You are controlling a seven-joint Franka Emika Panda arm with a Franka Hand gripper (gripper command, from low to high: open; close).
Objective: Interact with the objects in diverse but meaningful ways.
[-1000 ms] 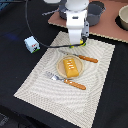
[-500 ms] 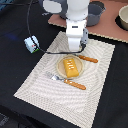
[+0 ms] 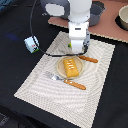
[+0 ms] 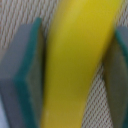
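In the wrist view a yellow banana lies on the woven placemat between my two teal-padded fingers. My gripper is open and straddles it, with a thin dark gap on the left and a wider strip of placemat on the right. In the exterior view the gripper is down at the far part of the placemat and hides the banana. A yellow-orange slab lies on a small plate just in front of it. A pale blue carton stands on the black table at the exterior view's left. The tube is out of view.
An orange-handled fork lies in front of the plate and an orange-handled knife to its right. A large grey pot and a bowl stand on the brown board behind. A black cable runs past the carton.
The gripper has come down a little toward the placemat, behind the plate. The slab, fork, knife and carton have not moved.
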